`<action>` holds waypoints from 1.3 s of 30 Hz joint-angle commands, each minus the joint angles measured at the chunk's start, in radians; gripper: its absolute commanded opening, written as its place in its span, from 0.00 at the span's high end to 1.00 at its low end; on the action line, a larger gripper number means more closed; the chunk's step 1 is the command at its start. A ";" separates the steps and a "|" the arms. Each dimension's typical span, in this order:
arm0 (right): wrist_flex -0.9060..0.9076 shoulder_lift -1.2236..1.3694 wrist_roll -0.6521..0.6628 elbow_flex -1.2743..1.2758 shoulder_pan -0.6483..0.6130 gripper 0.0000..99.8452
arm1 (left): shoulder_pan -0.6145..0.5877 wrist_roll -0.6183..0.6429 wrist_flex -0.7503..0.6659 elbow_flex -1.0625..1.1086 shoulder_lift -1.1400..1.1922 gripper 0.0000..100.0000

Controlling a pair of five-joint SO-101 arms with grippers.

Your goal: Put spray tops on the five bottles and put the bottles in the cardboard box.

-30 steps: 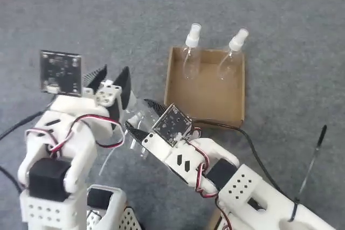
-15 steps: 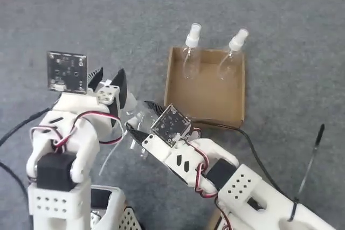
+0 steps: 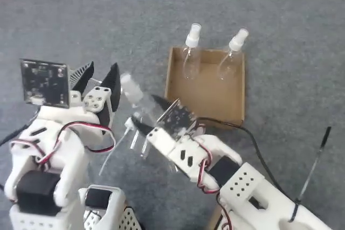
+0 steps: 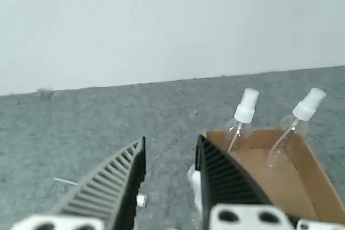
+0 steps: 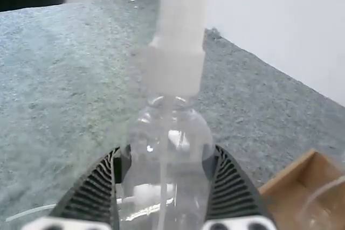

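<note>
My right gripper (image 3: 145,113) is shut on a clear bottle (image 3: 141,100) that carries a white spray top (image 3: 129,83) and is held tilted above the grey mat. In the right wrist view the bottle (image 5: 170,127) sits between both fingers (image 5: 91,197), its spray top (image 5: 178,41) pointing away. My left gripper (image 3: 101,71) stands open with nothing in it, just left of that spray top. The cardboard box (image 3: 207,112) holds two capped bottles (image 3: 190,60) (image 3: 228,62) leaning on its far wall. The left wrist view shows the left gripper (image 4: 170,149) and the box (image 4: 312,176).
Thin dip tubes and a loose spray top (image 3: 130,133) lie on the mat under the grippers. A black cable (image 3: 253,149) runs beside the box's near right corner, and a black strap (image 3: 315,154) lies at the far right. A small white piece (image 4: 141,201) lies on the mat.
The left gripper has drawn back to the left, away from the bottle. The right gripper still holds the bottle, whose spray top now stands clear of the left gripper.
</note>
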 commanded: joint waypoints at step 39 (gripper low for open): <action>0.700 0.162 -0.138 -0.784 0.116 0.99 | 0.169 -0.008 -0.362 0.955 -0.660 0.72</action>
